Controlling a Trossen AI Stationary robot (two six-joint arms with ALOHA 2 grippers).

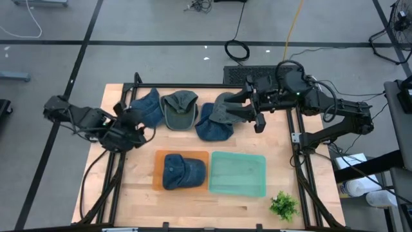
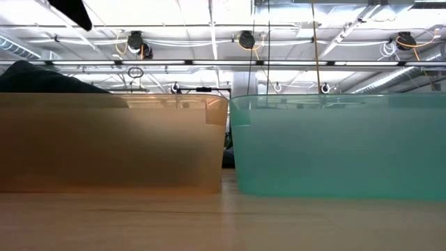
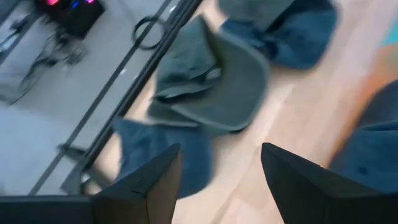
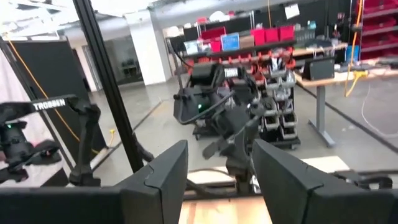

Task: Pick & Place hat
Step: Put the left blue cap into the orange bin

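While the right hand (image 1: 252, 111), fingers apart, hovers beside a grey-green fabric cap (image 1: 224, 107), the left hand (image 1: 132, 124) gapes near a blue denim cap (image 1: 147, 106).

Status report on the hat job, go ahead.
Left tool open, empty, above the left blue hat. Right tool over the grey hat at the table's back, grip unclear. One blue hat in orange bin; teal bin empty. Nothing blocking.
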